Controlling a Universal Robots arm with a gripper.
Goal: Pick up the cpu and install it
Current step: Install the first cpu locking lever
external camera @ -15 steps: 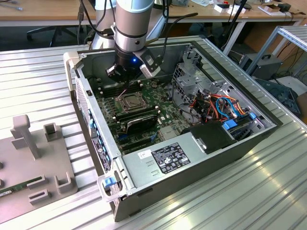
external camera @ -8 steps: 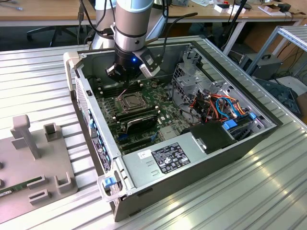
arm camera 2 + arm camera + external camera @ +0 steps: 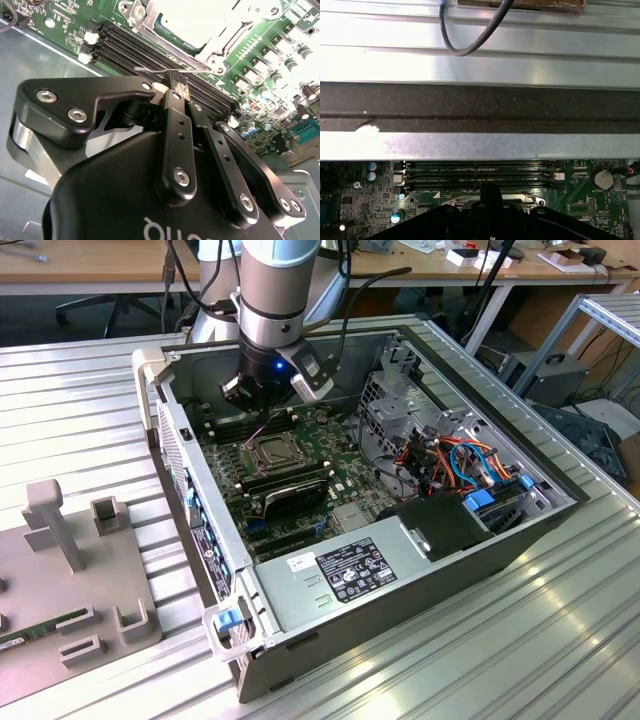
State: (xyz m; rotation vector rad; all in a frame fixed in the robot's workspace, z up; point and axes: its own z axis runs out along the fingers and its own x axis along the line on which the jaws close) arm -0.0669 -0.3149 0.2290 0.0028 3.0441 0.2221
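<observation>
A grey fixture plate (image 3: 70,580) is lying at the lower left of the exterior view on a ribbed metal table (image 3: 560,630). Right of it, an open computer case (image 3: 400,570) is filling the centre. The gripper (image 3: 262,400) is hanging over the motherboard (image 3: 300,480) at upper centre, just above the socket frame (image 3: 271,452). In the second wrist view its fingers (image 3: 176,107) are pressing together on a thin socket lever wire (image 3: 155,71), and the cpu (image 3: 195,20) is sitting in the socket at the top.

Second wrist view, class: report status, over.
Tool shut, tips at wire lever. Cpu seated inside socket frame. Memory slots close beside tool.
</observation>
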